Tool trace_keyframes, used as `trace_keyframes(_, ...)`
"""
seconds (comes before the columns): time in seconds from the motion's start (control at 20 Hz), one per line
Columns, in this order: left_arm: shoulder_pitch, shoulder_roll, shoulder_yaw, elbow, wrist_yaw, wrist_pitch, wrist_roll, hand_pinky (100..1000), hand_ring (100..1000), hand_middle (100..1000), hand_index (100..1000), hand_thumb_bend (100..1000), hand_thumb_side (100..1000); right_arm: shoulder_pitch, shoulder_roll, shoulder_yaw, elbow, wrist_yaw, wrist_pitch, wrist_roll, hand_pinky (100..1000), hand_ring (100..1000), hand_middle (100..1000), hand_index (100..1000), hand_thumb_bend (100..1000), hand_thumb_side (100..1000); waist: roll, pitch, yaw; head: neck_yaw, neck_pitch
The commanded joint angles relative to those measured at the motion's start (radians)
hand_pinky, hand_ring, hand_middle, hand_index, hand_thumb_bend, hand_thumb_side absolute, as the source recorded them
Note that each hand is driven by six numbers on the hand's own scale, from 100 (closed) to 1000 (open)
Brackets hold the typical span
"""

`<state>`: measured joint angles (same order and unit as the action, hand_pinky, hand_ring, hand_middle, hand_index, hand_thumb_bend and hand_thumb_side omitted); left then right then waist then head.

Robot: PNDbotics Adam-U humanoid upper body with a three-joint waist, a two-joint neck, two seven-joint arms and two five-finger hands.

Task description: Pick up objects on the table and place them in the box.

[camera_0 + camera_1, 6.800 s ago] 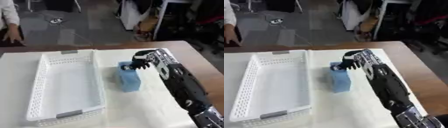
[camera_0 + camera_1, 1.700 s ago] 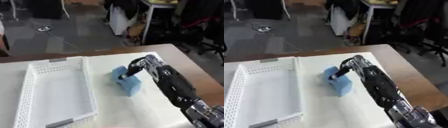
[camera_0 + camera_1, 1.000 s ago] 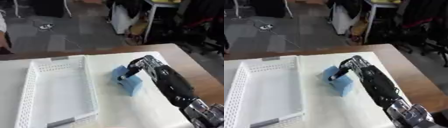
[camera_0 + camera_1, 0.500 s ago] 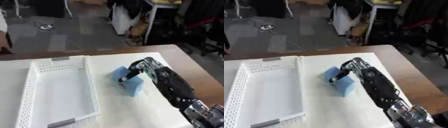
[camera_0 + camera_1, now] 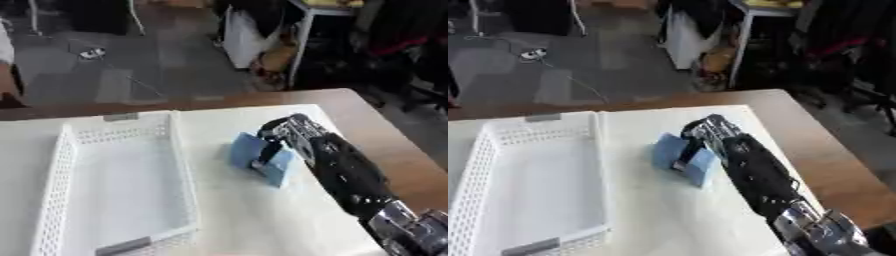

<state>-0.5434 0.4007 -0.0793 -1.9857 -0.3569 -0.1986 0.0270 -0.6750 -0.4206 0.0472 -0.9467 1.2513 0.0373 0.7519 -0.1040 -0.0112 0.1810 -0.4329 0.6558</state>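
You have hold of the block, but nothing is in the box yet.

Your right hand (image 5: 293, 136) is on the blue block (image 5: 260, 157), with its fingers (image 5: 266, 152) curled over the top, holding it. The block looks tipped up on the table (image 5: 236, 210), just to the right of the white box (image 5: 122, 195). The box has nothing in it. You have yet to lift the block, carry it left over the wall and let go. Your left hand is not in sight.

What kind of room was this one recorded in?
Probably a lab or workshop: a worktable under a white cover, a cable trailing over the grey floor, and metal-legged furniture with clutter behind.
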Motion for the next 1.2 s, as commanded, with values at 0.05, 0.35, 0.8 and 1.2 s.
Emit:
trace_keyframes(0.05, -0.023, 0.005, 0.011, -0.014, 0.004, -0.001, 0.001, 543, 692, 764, 756, 665, 960, 0.004, -0.009, 0.002, -0.009, 0.018, -0.008, -0.06, 100, 307, 466, 604, 278, 320, 0.005, -0.004, -0.003, -0.008, -0.005)
trace_keyframes(0.35, -0.023, 0.006, 0.012, -0.014, 0.004, -0.001, 0.001, 543, 692, 763, 756, 666, 960, 0.027, 0.002, -0.001, -0.018, -0.018, -0.036, -0.225, 100, 100, 261, 440, 100, 339, 0.005, -0.003, -0.005, -0.004, -0.003)
trace_keyframes(0.8, -0.017, 0.01, 0.013, -0.014, 0.004, -0.002, 0.003, 543, 692, 763, 756, 666, 961, 0.049, 0.001, -0.003, -0.122, -0.104, -0.049, -0.353, 100, 100, 172, 416, 100, 547, 0.006, -0.006, -0.012, 0.001, 0.001)
trace_keyframes(1.2, -0.015, 0.012, 0.013, -0.014, 0.004, -0.004, 0.004, 543, 692, 762, 756, 666, 961, 0.046, -0.013, -0.005, -0.343, -0.149, -0.037, -0.335, 100, 100, 157, 410, 100, 560, 0.008, -0.006, -0.016, 0.003, 0.0)
